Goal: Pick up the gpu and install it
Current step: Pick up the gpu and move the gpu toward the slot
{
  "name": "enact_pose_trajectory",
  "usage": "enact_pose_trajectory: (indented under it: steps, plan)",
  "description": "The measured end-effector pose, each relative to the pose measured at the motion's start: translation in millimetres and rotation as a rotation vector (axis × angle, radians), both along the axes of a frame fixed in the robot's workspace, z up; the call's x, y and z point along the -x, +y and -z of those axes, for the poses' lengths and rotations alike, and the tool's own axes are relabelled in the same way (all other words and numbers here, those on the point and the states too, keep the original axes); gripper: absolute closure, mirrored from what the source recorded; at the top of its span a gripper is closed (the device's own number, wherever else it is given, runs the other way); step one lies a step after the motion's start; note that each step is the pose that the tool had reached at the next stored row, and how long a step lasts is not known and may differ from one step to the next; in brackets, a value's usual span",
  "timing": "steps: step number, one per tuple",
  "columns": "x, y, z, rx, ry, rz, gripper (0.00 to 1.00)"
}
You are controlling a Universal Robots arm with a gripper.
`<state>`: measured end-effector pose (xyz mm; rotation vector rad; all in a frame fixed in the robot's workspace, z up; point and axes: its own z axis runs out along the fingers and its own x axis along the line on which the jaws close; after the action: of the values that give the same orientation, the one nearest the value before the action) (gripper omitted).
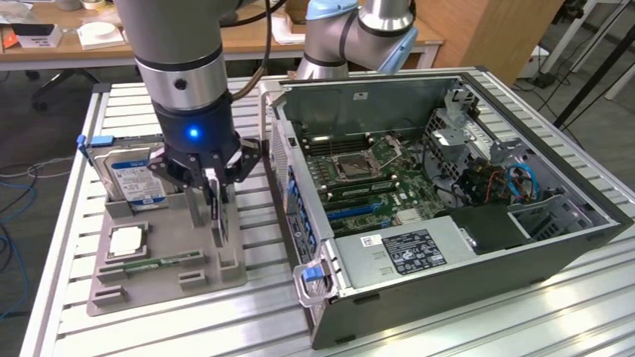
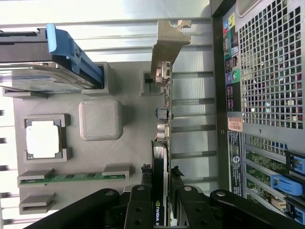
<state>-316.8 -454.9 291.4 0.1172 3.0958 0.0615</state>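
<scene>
Hard drive [image 1: 132, 175] is seen beside the gripper [image 1: 213, 186], on the exterior view's left. Jaws are closed narrowly on the gpu [image 1: 219, 230], which is held on edge directly beneath, above the grey tray [image 1: 169, 279]. Open computer case [image 1: 447, 223] is noted on the gripper's other side.

The work surface is a table of ribbed aluminium profiles [image 1: 496, 327]. Bright light reflects off its slats at the exterior view's right. Behind it stand a wooden desk [image 1: 248, 41] and a wooden panel [image 1: 496, 30]. Loose blue cables [image 1: 12, 197] lie on the grey floor [image 1: 30, 134].
</scene>
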Motion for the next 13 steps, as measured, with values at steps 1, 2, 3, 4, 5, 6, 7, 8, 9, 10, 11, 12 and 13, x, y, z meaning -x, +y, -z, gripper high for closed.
enact_pose_trajectory:
  steps: [1, 2, 3, 4, 5, 6, 7, 8, 9, 10, 11, 12, 13]
  plan:
    - [0.0, 0.0, -0.5, 0.0001, 0.0000, 0.000, 0.74]
    - [0.0, 0.0, -1.0, 0.0000, 0.0000, 0.000, 0.74]
    - [0.0, 0.0, -1.5, 0.0001, 0.0001, 0.000, 0.74]
    - [0.0, 0.0, -2.0, 0.0000, 0.0001, 0.000, 0.74]
    - [0.0, 0.0, -2.6, 0.0000, 0.0000, 0.000, 0.74]
    - [0.0, 0.0, -3.2, 0.0001, 0.0001, 0.000, 0.74]
    - [0.0, 0.0, -3.7, 0.0000, 0.0000, 0.000, 0.74]
    - [0.0, 0.0, -4.1, 0.0000, -0.0001, 0.000, 0.74]
    - [0.0, 0.0, -4.7, 0.0000, 0.0000, 0.000, 0.74]
    - [0.0, 0.0, -5.2, 0.0001, 0.0001, 0.000, 0.74]
    - [0.0, 0.0, -5.6, 0.0000, 0.0000, 0.000, 0.74]
    - [0.0, 0.0, -6.1, 0.0000, 0.0000, 0.000, 0.74]
    - [0.0, 0.0, -6.5, 0.0000, 0.0000, 0.000, 0.74]
